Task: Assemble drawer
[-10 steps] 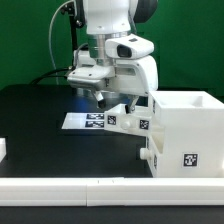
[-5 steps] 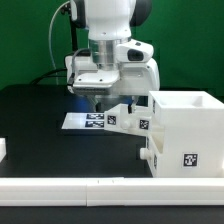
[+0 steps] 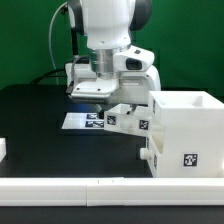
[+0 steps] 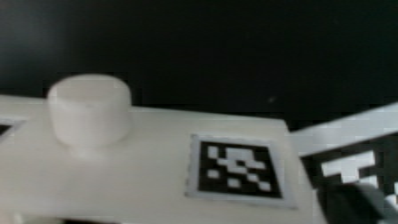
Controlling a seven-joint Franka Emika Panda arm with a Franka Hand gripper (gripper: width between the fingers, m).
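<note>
The large white cube housing (image 3: 186, 131) stands at the exterior view's right, open on top, with a tag on its near face. A smaller white box tray (image 3: 130, 118) with tags lies just left of it. My gripper (image 3: 99, 98) hangs just above and left of that tray; its fingers are too dark and small to show their state. The wrist view is blurred. It shows a white tray face (image 4: 160, 170) close up with a round white knob (image 4: 86, 114) and a square tag (image 4: 237, 166). A dark fingertip of mine shows at its lower right corner.
The marker board (image 3: 84, 121) lies flat on the black table under my gripper. A small white part (image 3: 3, 150) sits at the exterior view's left edge. A white rail (image 3: 90, 188) runs along the front. A green wall stands behind.
My wrist has turned and the hand has shifted slightly down. The housing and the tray have not moved.
</note>
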